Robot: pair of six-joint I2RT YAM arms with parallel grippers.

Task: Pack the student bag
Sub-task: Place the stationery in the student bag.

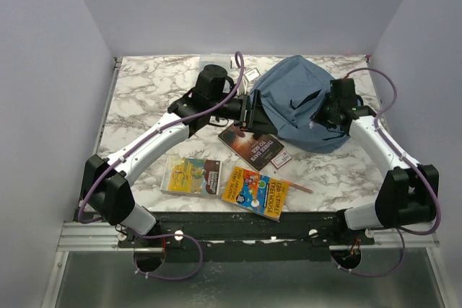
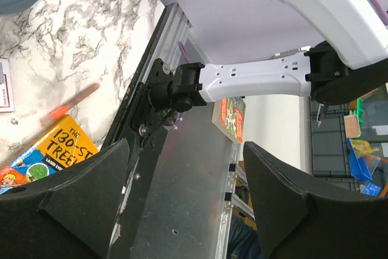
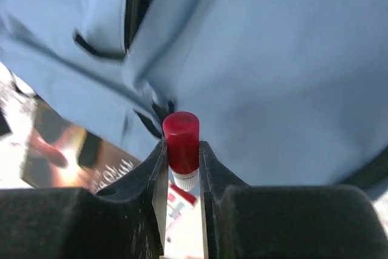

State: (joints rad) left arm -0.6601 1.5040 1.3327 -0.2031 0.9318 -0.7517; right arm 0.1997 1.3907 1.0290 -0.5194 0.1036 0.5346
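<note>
Blue and soft, the student bag [image 1: 299,102] lies at the far right of the marble table [image 1: 144,91]. The right gripper [image 3: 182,157] hangs over the bag, pinched tight on a little stick [image 3: 180,133] with a red cap. The left gripper [image 1: 249,111] is wide open and holds nothing, just beside the bag's left edge.

Left pincer [image 2: 185,150] gapes wide; right pincer [image 3: 182,147] pinches a red-capped stick [image 3: 180,131].

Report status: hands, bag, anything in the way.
Left hand open, empty. Right hand shut on red-capped tube, at student bag. Dark book by bag's near edge.
</note>
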